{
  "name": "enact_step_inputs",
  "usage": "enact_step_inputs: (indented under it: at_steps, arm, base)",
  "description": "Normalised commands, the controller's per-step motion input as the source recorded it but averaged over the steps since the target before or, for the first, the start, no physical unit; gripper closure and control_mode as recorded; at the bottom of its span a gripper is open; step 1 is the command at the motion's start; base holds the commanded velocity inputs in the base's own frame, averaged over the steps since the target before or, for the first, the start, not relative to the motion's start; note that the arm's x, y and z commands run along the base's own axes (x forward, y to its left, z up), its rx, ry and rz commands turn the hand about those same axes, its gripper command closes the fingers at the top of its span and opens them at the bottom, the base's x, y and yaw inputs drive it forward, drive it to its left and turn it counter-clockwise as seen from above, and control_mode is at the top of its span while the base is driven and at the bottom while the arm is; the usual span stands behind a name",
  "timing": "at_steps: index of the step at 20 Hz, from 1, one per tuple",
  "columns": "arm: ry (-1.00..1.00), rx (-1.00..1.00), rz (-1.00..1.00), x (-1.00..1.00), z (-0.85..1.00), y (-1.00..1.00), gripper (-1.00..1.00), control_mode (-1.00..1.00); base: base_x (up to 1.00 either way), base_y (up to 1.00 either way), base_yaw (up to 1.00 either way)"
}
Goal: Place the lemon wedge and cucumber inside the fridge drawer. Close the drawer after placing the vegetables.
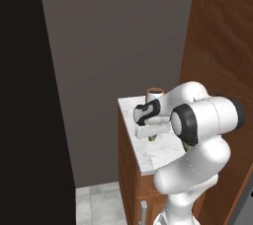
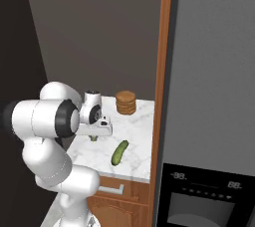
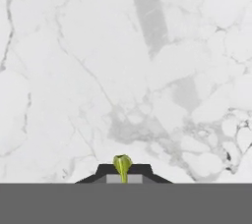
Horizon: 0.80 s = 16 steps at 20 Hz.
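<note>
Two dark fingers [image 3: 123,171] pinch tight on the yellow-green lemon wedge [image 3: 122,165] above veined marble counter [image 3: 147,70]

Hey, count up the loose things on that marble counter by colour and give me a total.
Dark green: 1, the cucumber.
Yellow-green: 1, the lemon wedge, pinched in the shut tool just above the counter.
Brown: 1, the round ridged stack.
Total: 3.
</note>
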Motion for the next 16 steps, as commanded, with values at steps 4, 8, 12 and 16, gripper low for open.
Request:
enact_step_inputs:
  at_steps: [4,8,12,16]
  arm:
    - [0.0,0.0,0.02,0.0,-0.66,0.0,1.0,-1.0]
    - [0.0,0.0,0.0,0.0,-0.27,0.12,1.0,-1.0]
    - [-0.11,-0.05,-0.03,-0.15,0.31,0.05,1.0,-1.0]
    - [-0.25,-0.14,-0.05,-0.5,0.92,-0.03,1.0,-1.0]
  base:
    - [0.0,0.0,0.0]
    - [0.0,0.0,0.0]
    - [0.0,0.0,0.0]
    - [0.0,0.0,0.0]
